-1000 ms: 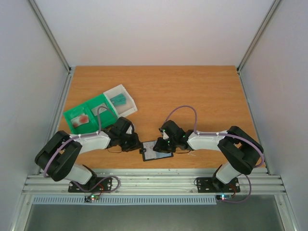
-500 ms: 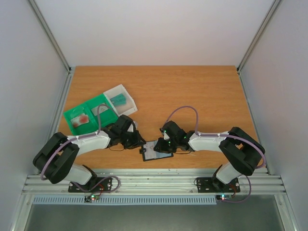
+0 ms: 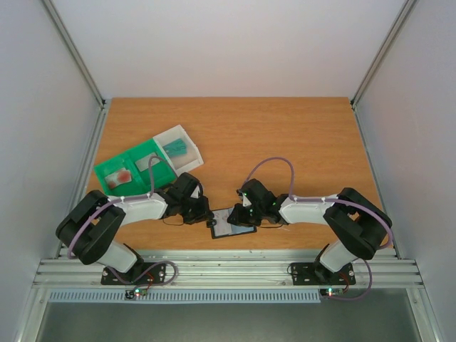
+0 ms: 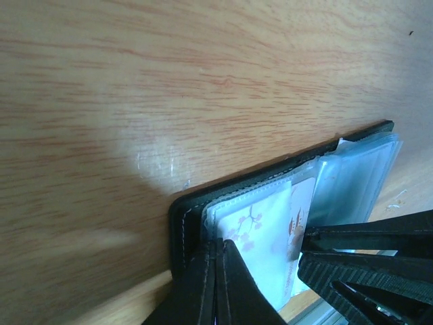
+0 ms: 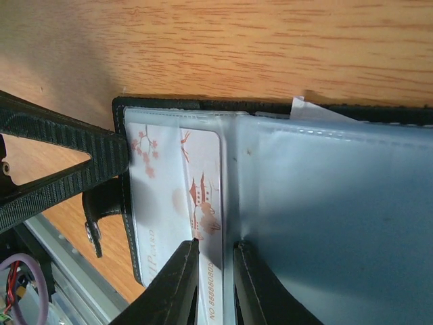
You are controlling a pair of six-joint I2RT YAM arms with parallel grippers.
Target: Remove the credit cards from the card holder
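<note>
Black leather frames the card holder (image 3: 231,223), which lies open on the wooden table (image 3: 285,135) near its front edge, between the two arms. The step in hand looks like getting hold of a white card with a red blossom print (image 5: 196,176) that sits inside a clear sleeve on the holder's left page. The left gripper (image 4: 218,247) has its fingers pressed together at the holder's left edge; whether a sleeve edge is caught there cannot be told. The right gripper (image 5: 215,245) rests its tips on that sleeve beside the fold, a narrow slit apart, clamping nothing visible. The next move likely calls for pinning the cover while sliding the card outward. The plastic sleeve stands in the way. Behind the left arm, a green-and-white sorting tray (image 3: 114,171) holds a teal card (image 3: 176,148).
</note>
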